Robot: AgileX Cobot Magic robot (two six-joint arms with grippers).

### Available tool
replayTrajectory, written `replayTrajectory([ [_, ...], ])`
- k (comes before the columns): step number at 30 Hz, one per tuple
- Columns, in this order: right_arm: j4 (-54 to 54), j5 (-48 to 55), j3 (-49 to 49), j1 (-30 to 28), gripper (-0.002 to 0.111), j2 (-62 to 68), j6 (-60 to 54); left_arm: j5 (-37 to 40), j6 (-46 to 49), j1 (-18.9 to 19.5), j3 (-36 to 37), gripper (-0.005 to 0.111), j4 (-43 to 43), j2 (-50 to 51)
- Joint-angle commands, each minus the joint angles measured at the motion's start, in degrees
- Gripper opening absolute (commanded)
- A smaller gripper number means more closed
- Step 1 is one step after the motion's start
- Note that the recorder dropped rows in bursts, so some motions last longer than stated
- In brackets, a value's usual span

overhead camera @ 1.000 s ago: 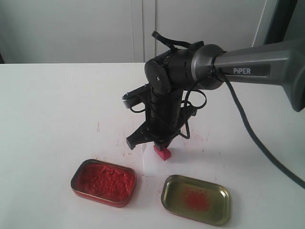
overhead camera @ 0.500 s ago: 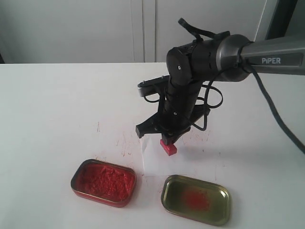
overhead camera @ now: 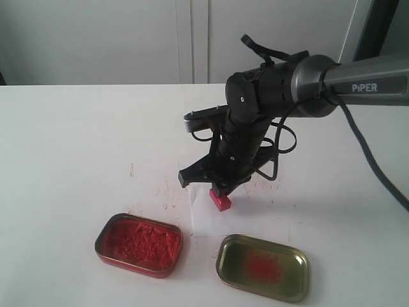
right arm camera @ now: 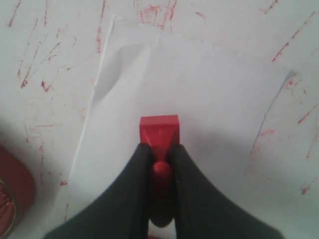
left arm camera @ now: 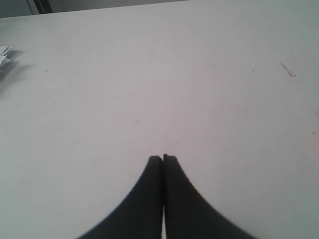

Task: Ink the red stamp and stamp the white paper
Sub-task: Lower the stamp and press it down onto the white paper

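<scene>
The white table (overhead camera: 77, 141), scored with red scratch marks (overhead camera: 167, 195), runs back to pale cabinet panels (overhead camera: 96, 38). The right gripper (overhead camera: 220, 190) pinches the red stamp (overhead camera: 221, 200) by its knob over the white paper (overhead camera: 203, 222), contact unclear, with the ink tin (overhead camera: 138, 244) at the stamp's 7 o'clock and the gold tin (overhead camera: 262, 267) at 5. The left gripper (left arm camera: 163, 158) has its jaws pressed together, empty, above bare tabletop.

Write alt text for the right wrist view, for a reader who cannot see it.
Two black fingers of the right gripper pinch the red stamp by its knob, over the white paper. Red scratches cover the table around it, and the edge of a red tin peeks in.
</scene>
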Motion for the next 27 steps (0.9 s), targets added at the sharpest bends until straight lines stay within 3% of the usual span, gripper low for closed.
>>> replayTrajectory([
  [1,0.11,-1.08,0.26,-0.48,0.000,-0.33,0.44,-0.14,-0.22,-0.36,0.10,0.000,-0.33,-0.02],
  [27,-0.37,2.42,0.58,-0.48,0.000,10.97,0.45,-0.14,-0.22,-0.36,0.10,0.000,-0.33,-0.02],
])
